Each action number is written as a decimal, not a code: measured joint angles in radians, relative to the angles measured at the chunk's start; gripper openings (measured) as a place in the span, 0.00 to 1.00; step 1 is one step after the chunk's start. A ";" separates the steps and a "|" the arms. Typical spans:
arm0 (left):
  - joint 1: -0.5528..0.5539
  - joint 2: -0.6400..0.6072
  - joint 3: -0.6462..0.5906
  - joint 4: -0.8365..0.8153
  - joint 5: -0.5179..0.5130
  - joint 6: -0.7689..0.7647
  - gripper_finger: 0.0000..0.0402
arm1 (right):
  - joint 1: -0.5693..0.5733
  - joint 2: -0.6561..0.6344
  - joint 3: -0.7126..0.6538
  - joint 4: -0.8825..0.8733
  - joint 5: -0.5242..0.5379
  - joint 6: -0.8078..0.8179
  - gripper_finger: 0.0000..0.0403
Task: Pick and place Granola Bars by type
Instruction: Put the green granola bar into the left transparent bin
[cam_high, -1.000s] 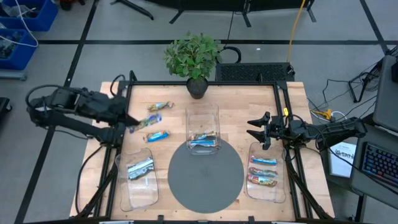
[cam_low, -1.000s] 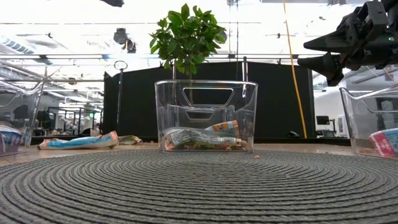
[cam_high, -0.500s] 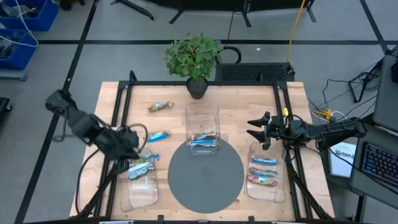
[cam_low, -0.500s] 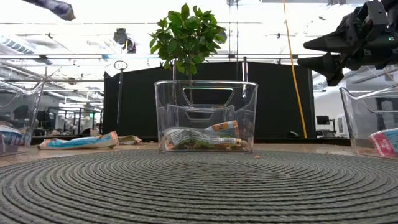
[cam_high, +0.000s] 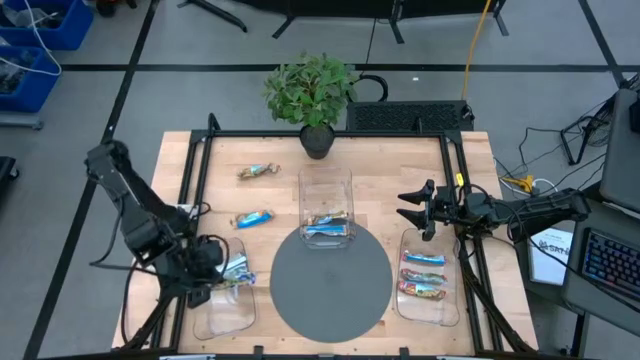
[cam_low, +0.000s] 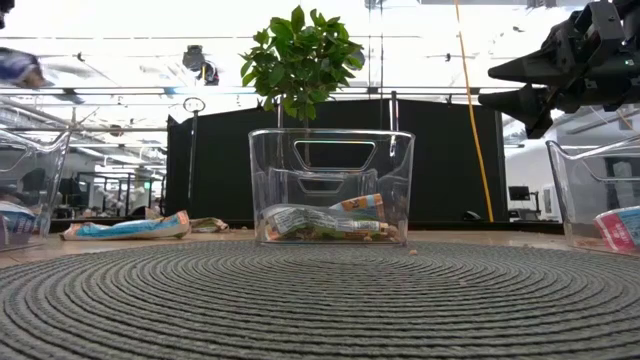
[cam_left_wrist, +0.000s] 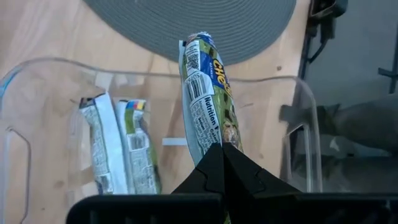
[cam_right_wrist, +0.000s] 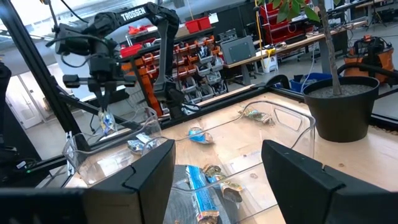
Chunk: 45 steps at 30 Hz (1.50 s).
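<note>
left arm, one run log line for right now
left gripper: shut on granola bar | over left tray | right gripper: open, waiting

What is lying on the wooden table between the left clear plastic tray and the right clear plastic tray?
The round grey woven mat lies between the left tray and right tray, bare in the high view.

1. One green-and-blue-wrapped granola bar (cam_left_wrist: 208, 93) hangs upright, pinched at its end over the left tray (cam_left_wrist: 25, 81).
2. Two silver-white bars (cam_left_wrist: 118, 146) lie inside that tray.
3. Two loose bars (cam_high: 253, 218) rest on the tabletop (cam_high: 390, 170).
4. Other bars lie in the middle tray (cam_high: 325, 190) and right tray (cam_high: 425, 310).
</note>
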 joint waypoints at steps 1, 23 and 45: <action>-0.016 0.000 -0.006 -0.002 -0.011 -0.005 0.00 | 0.000 0.000 0.000 0.000 0.000 0.000 0.58; -0.185 0.039 -0.281 0.247 -0.168 -0.110 0.00 | 0.000 0.000 0.000 0.000 0.000 0.000 0.58; -0.234 0.071 -0.439 0.434 -0.187 -0.223 0.00 | 0.000 0.000 0.000 0.000 0.000 0.000 0.58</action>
